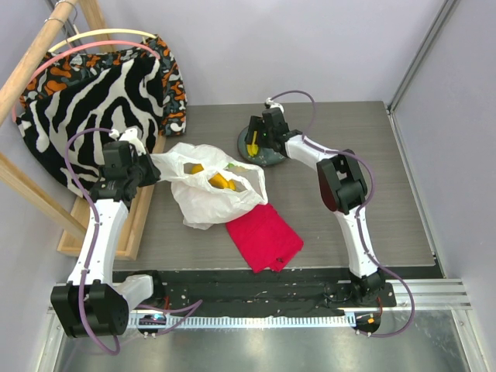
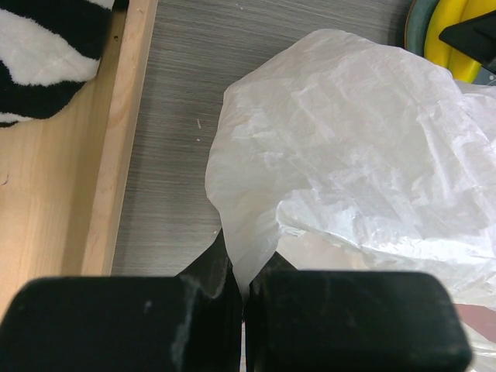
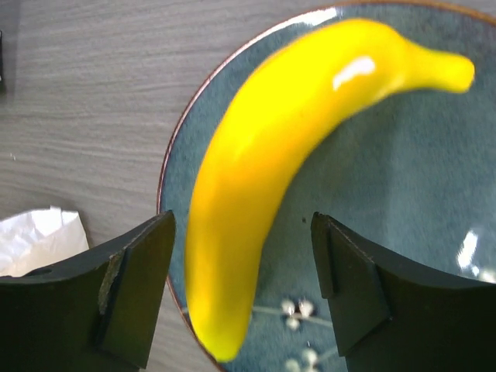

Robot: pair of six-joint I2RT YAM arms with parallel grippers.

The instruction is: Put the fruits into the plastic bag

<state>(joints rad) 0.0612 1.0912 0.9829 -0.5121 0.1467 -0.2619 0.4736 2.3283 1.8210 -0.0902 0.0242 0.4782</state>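
The white plastic bag [image 1: 209, 190] lies open mid-table with yellow and orange fruits [image 1: 219, 182] inside. My left gripper [image 1: 149, 169] is shut on the bag's left edge [image 2: 246, 263] and holds it. A yellow banana [image 3: 271, 163] lies on the dark grey-green plate [image 3: 403, 194]; it also shows in the top view [image 1: 253, 146]. My right gripper [image 3: 244, 291] is open just above the plate, its fingers either side of the banana's lower end, not touching it.
A red folded cloth [image 1: 263, 236] lies in front of the bag. A zebra-striped fabric [image 1: 101, 97] hangs on a wooden rack [image 1: 116, 225] at the left. Grey walls stand close behind and to the right.
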